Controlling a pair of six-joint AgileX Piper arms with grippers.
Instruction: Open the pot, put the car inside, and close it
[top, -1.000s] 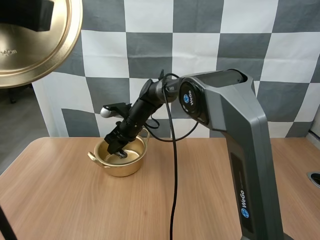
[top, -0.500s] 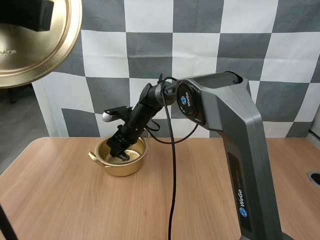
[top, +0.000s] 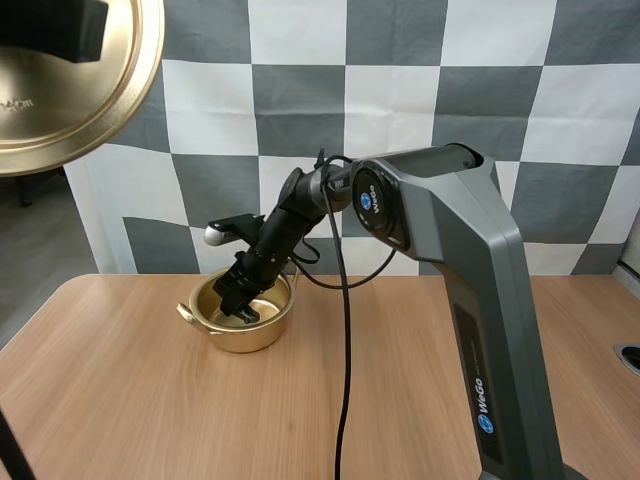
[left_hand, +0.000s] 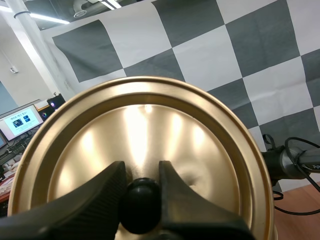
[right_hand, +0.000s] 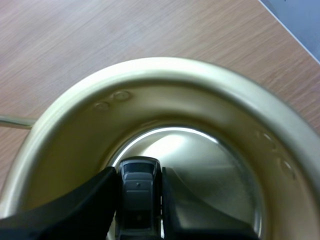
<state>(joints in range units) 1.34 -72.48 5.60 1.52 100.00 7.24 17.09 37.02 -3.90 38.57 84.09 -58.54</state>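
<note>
The gold pot (top: 242, 318) stands open on the wooden table, left of centre. My right gripper (top: 240, 308) reaches down into it, shut on a small dark toy car (right_hand: 137, 192) held between the fingers (right_hand: 90, 205) just above the pot's shiny bottom (right_hand: 200, 165). The gold lid (top: 70, 85) hangs high at the upper left, close to the camera. My left gripper (left_hand: 141, 200) is shut on the lid's black knob (left_hand: 141, 205), with the lid's gold top face (left_hand: 145, 135) behind it.
The wooden table (top: 150, 400) runs wide around the pot. My right arm's big grey body (top: 470, 300) rises from the front right and leans over the table's middle. A round opening (top: 630, 355) sits at the table's right edge.
The right gripper has shifted slightly deeper into the pot with the car. The lid and the left gripper have stayed still.
</note>
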